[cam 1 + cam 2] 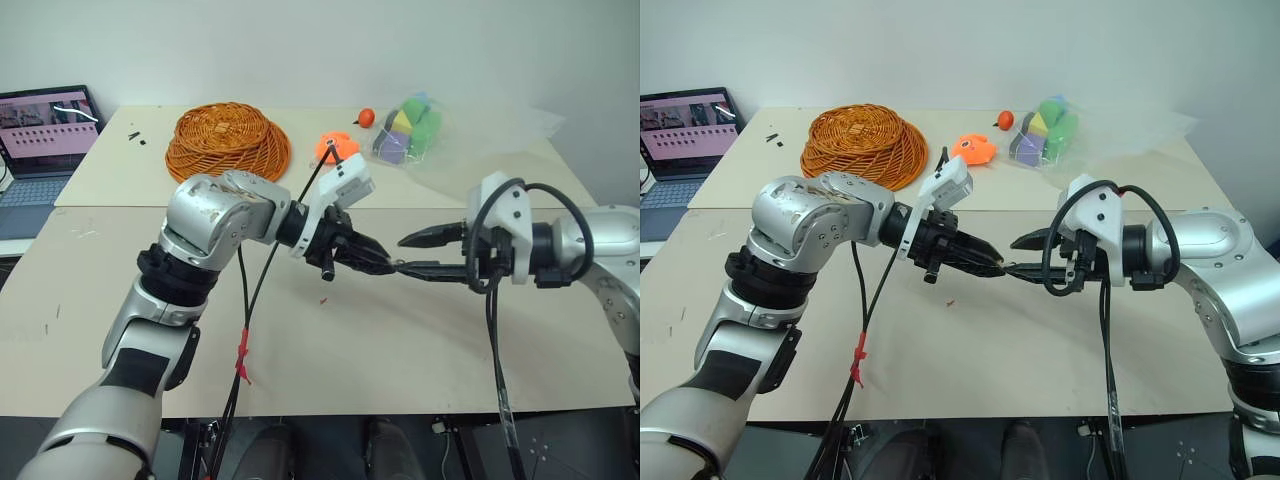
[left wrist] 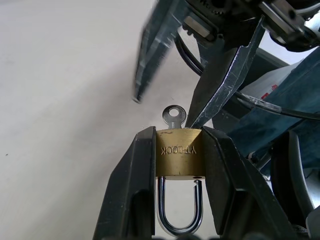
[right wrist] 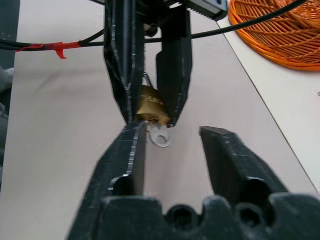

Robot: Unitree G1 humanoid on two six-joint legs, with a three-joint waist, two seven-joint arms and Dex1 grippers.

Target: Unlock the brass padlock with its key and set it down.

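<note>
The brass padlock (image 2: 180, 152) is clamped by its body between the two fingers of my left gripper (image 1: 378, 262), held in the air above the table (image 1: 400, 350). Its silvery shackle (image 2: 180, 212) points back toward the wrist, and one leg stands free of the body with a gap. The key (image 2: 174, 114) sits in the lock, its round head sticking out past the fingertips. My right gripper (image 3: 172, 130) faces the left one tip to tip, open. The key head lies between its fingers, close to one fingertip (image 3: 135, 132), with neither finger closed on it.
At the back of the table are an orange wicker basket (image 1: 228, 140), an orange toy (image 1: 337, 148), a small orange ball (image 1: 366, 117) and a clear bag of coloured pieces (image 1: 408, 128). A laptop (image 1: 45, 140) stands at the far left. Black cables hang from both wrists.
</note>
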